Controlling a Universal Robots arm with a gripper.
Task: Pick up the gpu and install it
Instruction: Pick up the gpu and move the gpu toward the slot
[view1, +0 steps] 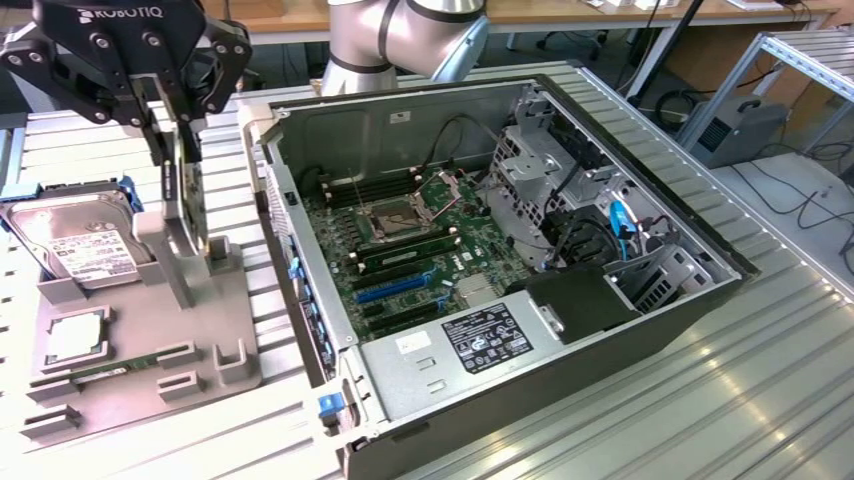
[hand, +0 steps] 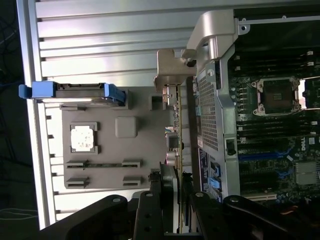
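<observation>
The gpu (view1: 174, 200) is a thin black card standing on edge over the grey holder tray (view1: 200, 330), at the exterior view's left. My gripper (view1: 176, 150) comes down on it from above, its fingers closed on the card's two faces. The card's lower edge is at the tray's upright post, and I cannot tell whether it is clear of the slot. In the wrist view the gpu (hand: 178, 130) runs edge-on between my fingers (hand: 155, 210), with its silvery bracket (hand: 170, 70) at the far end. The open computer case (view1: 507, 250) lies beside the tray, its motherboard slots (view1: 394, 285) exposed.
On the tray lie a hard drive (view1: 80, 245) in a blue carrier, a processor (view1: 74, 335) and a memory stick (view1: 114, 368). The case's metal side wall (hand: 210, 100) stands close beside the card. Drive cages and cables (view1: 587, 220) fill the case's far side.
</observation>
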